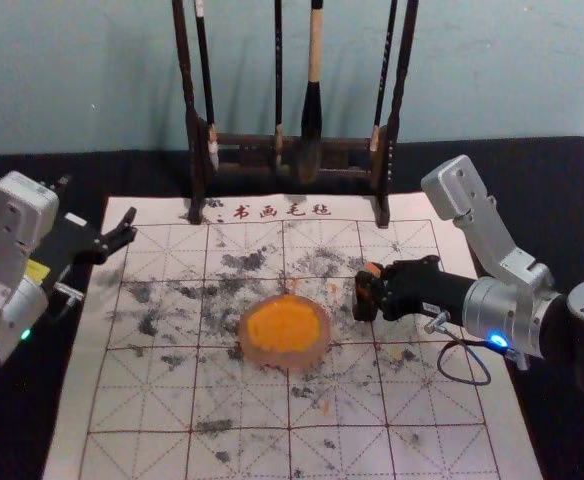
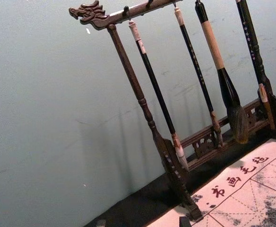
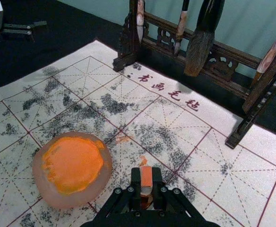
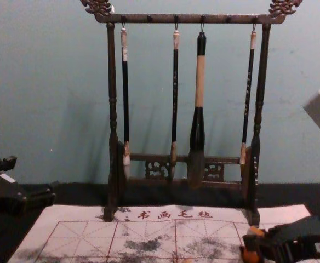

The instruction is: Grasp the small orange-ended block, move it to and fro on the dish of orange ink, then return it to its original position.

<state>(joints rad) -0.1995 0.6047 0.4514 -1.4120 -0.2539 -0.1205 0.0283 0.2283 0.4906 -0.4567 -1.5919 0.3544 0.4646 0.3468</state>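
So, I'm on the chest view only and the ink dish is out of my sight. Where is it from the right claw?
Observer: The head view shows the dish to the left of the right claw, with a gap between them.

Operator: And the grip?

Observer: In the right wrist view, the block sits between the two fingers, its orange end facing up between their tips.

Brushes [image 4: 200, 82] and gridded mat [image 1: 442, 400] show a calligraphy workspace.
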